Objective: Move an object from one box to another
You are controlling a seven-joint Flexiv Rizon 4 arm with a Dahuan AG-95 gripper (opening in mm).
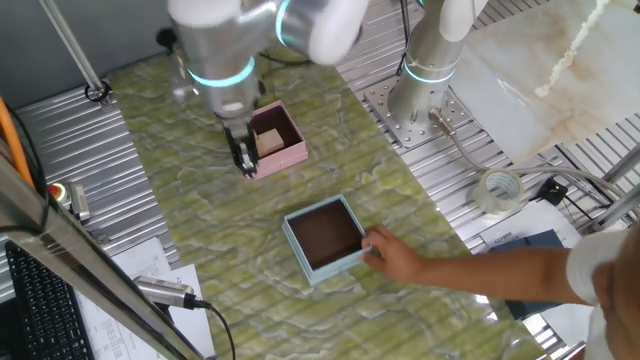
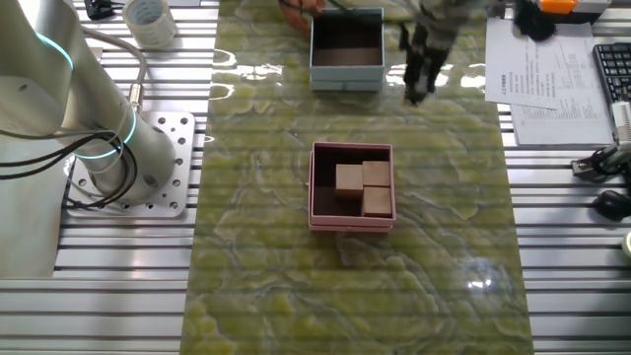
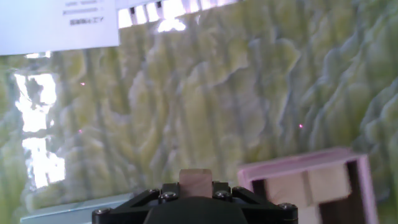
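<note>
The jaws of the gripper (image 3: 196,182) hold a small tan wooden cube (image 3: 196,183) closed above the green worktop (image 2: 266,276), between the pink square box (image 2: 352,221) and the still empty light blue square box (image 2: 346,76).

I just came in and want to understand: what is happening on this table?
The robot's end effector holds a small wooden cube above the green mat, beside the pink box. Three more blocks lie in that box. The blue box looks empty, and a person's hand is touching its corner. The cube is not yet in the blue box.
</note>
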